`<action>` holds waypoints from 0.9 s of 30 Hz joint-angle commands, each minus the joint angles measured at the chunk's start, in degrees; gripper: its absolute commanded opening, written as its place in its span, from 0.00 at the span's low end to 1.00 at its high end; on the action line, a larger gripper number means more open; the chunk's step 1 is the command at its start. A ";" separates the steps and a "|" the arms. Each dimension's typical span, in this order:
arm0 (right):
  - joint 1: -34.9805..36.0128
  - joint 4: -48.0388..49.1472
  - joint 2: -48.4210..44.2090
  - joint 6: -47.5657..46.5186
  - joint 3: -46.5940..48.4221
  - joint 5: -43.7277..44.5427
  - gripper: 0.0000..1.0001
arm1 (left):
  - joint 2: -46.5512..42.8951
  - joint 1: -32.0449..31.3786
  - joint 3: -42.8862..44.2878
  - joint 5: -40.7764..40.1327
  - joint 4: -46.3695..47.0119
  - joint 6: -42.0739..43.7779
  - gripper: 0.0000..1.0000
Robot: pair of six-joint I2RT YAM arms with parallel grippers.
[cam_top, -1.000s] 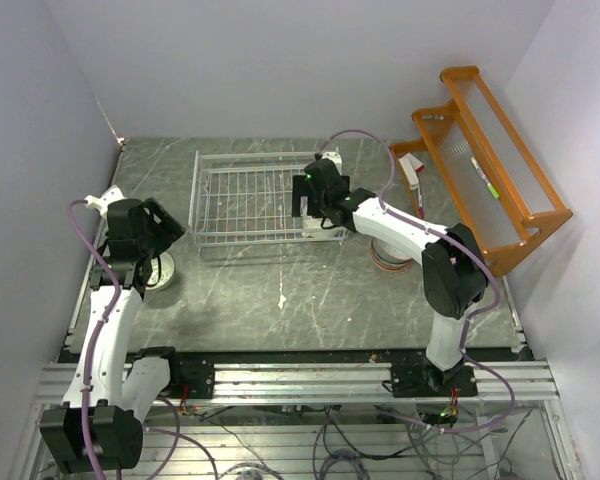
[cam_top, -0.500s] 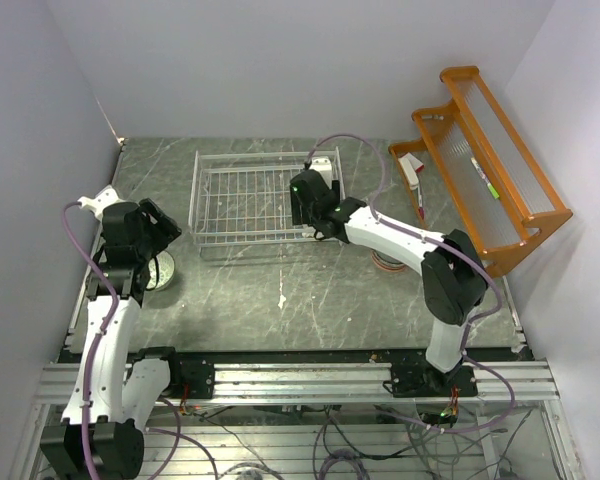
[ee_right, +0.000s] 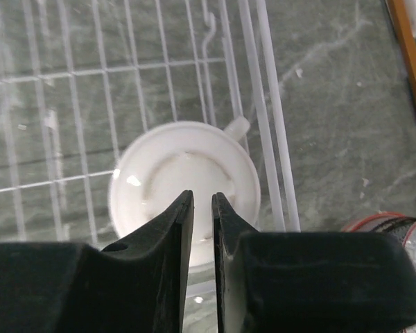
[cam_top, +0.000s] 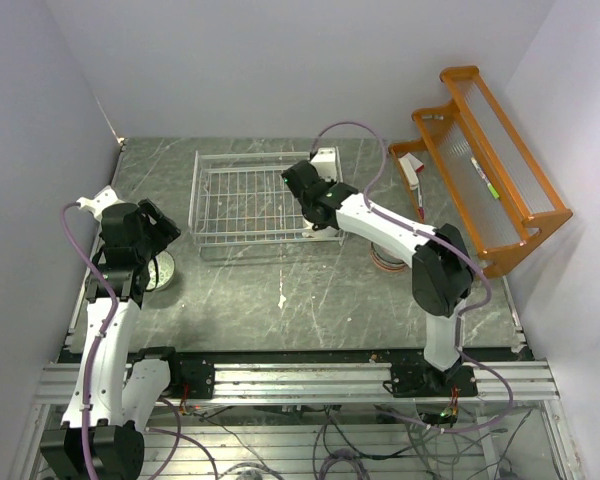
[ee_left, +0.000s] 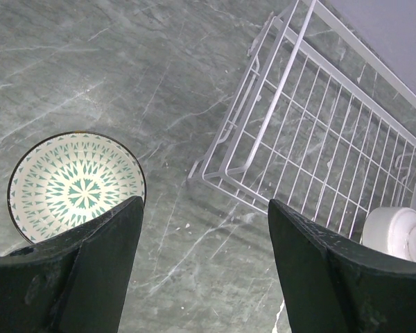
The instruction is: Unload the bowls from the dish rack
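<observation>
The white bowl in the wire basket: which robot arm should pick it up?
Right. The right gripper hangs directly over the white bowl in the dish rack, fingers nearly together. The left gripper is open outside the rack, above the patterned bowl on the table.

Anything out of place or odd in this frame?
One thing: the cream bowl sits upside down, base up, in a corner of the dish rack, its small handle toward the rack wall. Nothing looks spilled or broken.
</observation>
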 commanded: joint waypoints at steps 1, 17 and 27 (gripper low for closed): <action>0.40 -10.72 3.85 4.32 2.06 6.13 0.17 | -0.10 0.59 1.08 0.32 0.36 0.51 0.83; 0.46 -11.26 8.34 3.22 3.22 8.00 0.14 | 0.01 0.54 0.45 1.26 1.11 0.39 0.83; 0.57 -7.24 1.88 1.85 -1.89 5.43 0.12 | 0.65 0.55 0.18 1.84 1.55 0.20 0.83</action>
